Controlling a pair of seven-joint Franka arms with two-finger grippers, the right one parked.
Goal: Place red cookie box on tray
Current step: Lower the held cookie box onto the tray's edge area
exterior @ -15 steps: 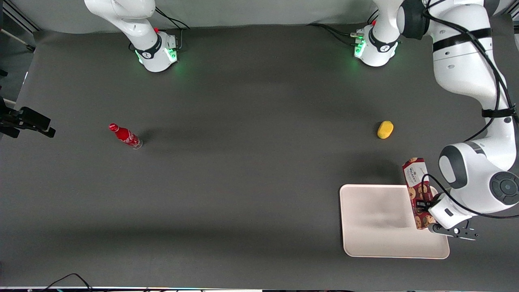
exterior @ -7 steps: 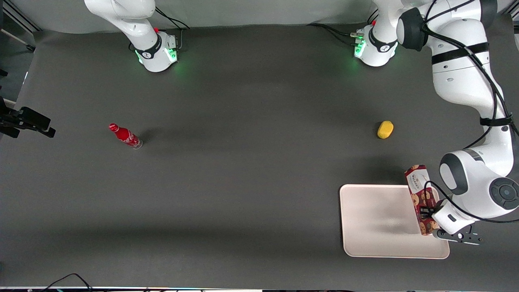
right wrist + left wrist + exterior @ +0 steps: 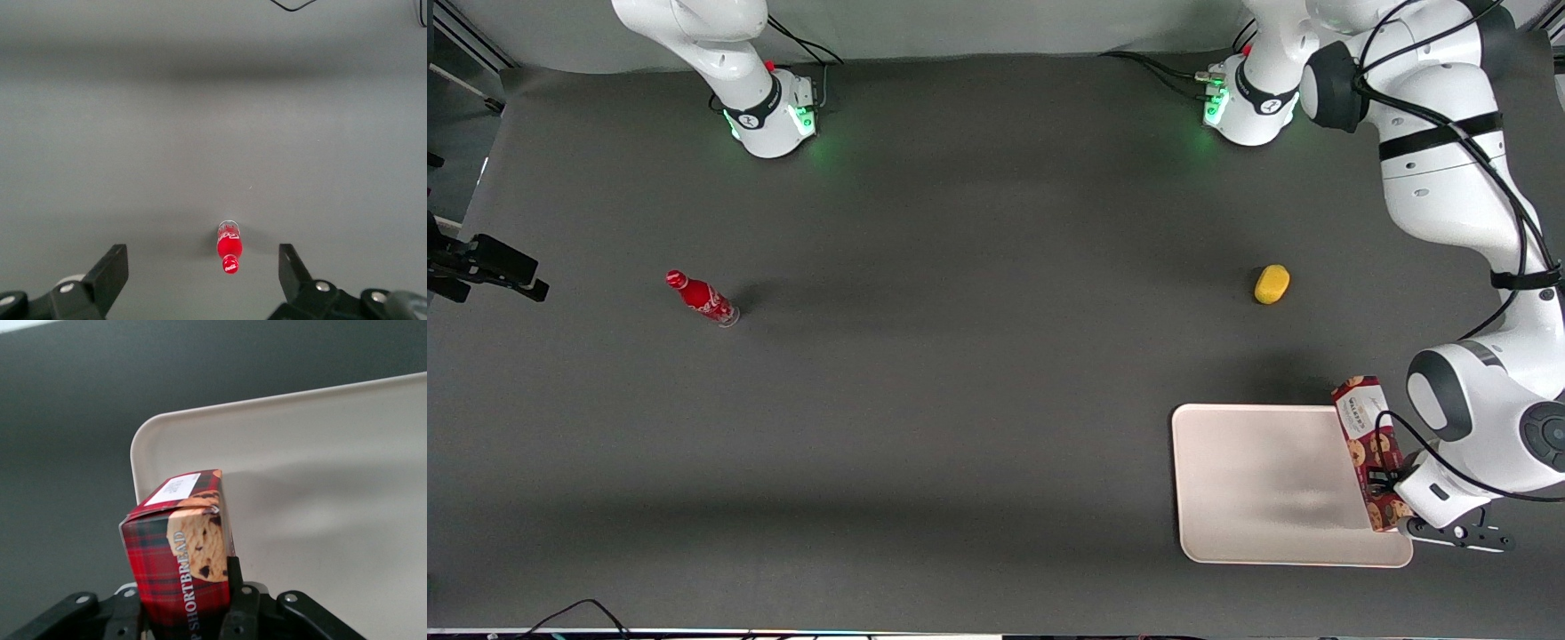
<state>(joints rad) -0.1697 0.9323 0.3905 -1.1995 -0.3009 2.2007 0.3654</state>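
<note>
Gripping the red cookie box (image 3: pixel 1371 453), the left arm's tool (image 3: pixel 1383 484) has its two fingers (image 3: pixel 241 600) pressed against the carton's long sides near one end, seen clearly in the left wrist view, where the tartan carton (image 3: pixel 183 550) stands out from between them with its white label patch on the end away from the tool. In the front view the box hangs over the tray (image 3: pixel 1263 480), along the tray's short edge that faces the working arm's end of the bench (image 3: pixel 978 400). Its labelled end points toward the arm bases and reaches just past the tray's corner, while the held end lies above the tray's rim nearer the front camera. Whether the carton touches the tray cannot be told.

The cream-white tray lies flat near the bench's front edge, toward the working arm's end, and its surface shows bare. A small yellow object (image 3: pixel 1272 284) sits on the bench farther from the front camera than the tray, well apart from it. A small red bottle (image 3: pixel 701 298) stands upright toward the parked arm's end of the bench, well apart from everything else; it also shows in the right wrist view (image 3: pixel 229 247).
</note>
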